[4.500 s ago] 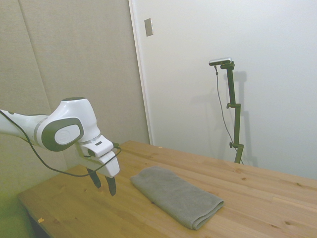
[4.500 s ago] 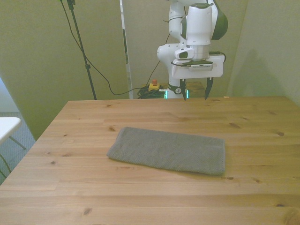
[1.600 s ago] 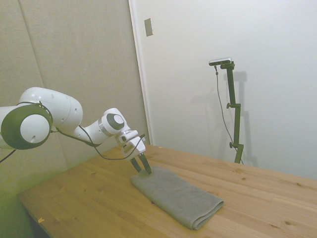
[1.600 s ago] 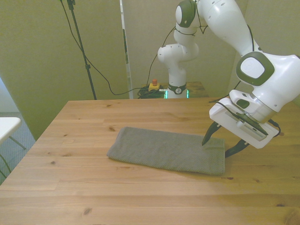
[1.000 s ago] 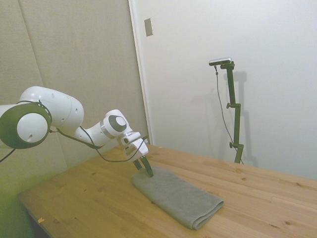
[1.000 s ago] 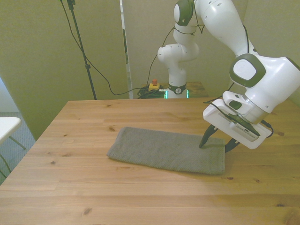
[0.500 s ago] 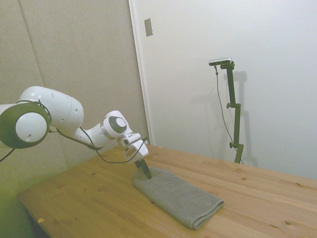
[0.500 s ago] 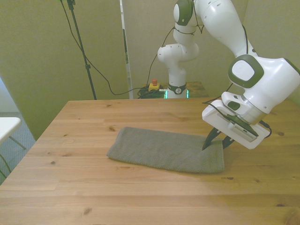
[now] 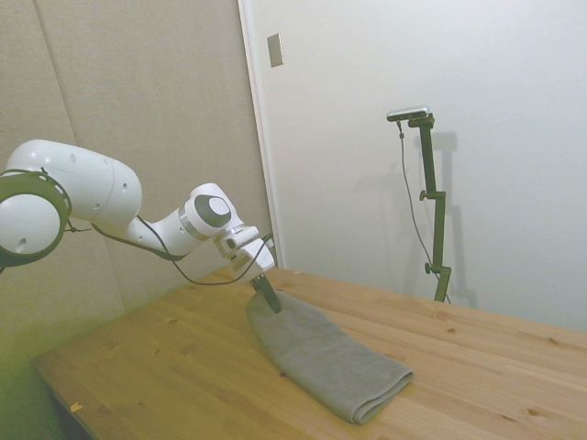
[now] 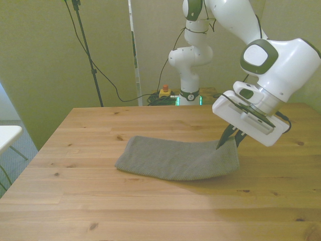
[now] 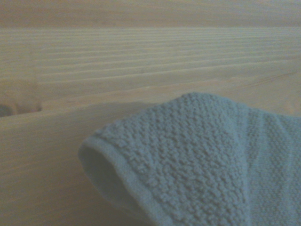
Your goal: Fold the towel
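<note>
The grey towel (image 10: pixel 175 159) lies folded lengthwise on the wooden table (image 10: pixel 150 216). Its end at the front view's right is lifted off the wood. My gripper (image 10: pixel 228 140) is shut on that raised end, with the dark fingers pinching the cloth. In the side view the gripper (image 9: pixel 269 298) holds the towel's far-left end up, and the rest of the towel (image 9: pixel 339 367) slopes down flat toward the right. The wrist view shows the towel's (image 11: pixel 197 160) terry edge bunched and hanging above the table boards.
A wall and door frame (image 9: pixel 261 137) stand behind the table in the side view. The robot's base (image 10: pixel 188 75) sits beyond the far table edge. A white surface (image 10: pixel 7 135) shows at the front view's left edge.
The gripper came down onto the towel's end, closed on it, and has since risen slightly, lifting that end off the table.
</note>
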Controlling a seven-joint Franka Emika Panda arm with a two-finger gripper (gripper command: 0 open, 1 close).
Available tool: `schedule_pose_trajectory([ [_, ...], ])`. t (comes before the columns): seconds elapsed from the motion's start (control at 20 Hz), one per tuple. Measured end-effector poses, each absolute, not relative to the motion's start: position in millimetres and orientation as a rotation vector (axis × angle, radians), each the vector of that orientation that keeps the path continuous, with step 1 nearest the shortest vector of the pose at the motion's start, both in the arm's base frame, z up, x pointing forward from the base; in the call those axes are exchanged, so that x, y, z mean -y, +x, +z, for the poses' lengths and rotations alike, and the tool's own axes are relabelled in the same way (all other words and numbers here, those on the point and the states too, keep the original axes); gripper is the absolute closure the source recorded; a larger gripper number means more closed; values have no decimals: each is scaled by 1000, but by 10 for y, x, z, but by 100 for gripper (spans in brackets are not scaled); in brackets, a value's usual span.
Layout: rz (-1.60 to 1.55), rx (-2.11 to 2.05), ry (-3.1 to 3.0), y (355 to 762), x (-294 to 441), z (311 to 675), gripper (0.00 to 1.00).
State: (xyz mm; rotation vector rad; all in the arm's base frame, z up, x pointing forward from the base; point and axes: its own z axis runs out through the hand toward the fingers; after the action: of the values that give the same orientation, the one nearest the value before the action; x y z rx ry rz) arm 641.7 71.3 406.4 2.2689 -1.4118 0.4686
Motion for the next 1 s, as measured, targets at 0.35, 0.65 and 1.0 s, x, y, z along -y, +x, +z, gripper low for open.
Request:
schedule_pose_trajectory([
  [0.35,508,1494,2265,6150,-286,4449,100],
  [0.65,475,1551,2302,6014,210,4481,100],
  [1.0,464,1635,2289,5794,861,4664,100],
])
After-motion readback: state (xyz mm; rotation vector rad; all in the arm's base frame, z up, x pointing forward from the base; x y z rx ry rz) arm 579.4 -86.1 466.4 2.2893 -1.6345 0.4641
